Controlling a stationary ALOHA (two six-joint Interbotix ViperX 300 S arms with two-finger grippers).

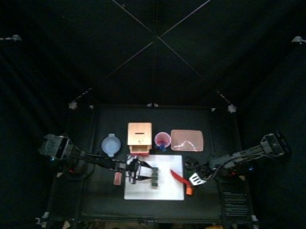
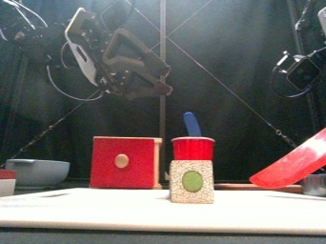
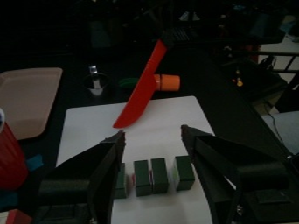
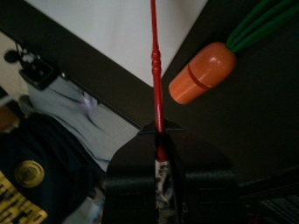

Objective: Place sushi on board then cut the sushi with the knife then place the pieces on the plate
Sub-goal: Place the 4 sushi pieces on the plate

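Observation:
The sushi roll [image 1: 149,177] of dark green blocks lies on the white cutting board [image 1: 167,161]. Its speckled end with a green centre [image 2: 192,181] faces the front view. My left gripper [image 3: 152,138] hovers open well above the blocks [image 3: 149,174], one jaw on each side of the row. My right gripper [image 4: 158,131] is shut on the red knife [image 4: 153,61]. The blade [image 3: 140,92] slants down above the board's surface beyond the roll and is held low at the right [image 2: 293,164]. The pink tray [image 1: 188,140] sits behind the board.
The wooden box [image 1: 139,136], the red cup [image 2: 193,150] with a blue knife [image 2: 192,124], and the blue-grey bowl [image 1: 111,144] stand behind the board. A toy carrot [image 4: 198,70] lies off the board's right side. A small red thing [image 1: 116,177] sits at its left edge.

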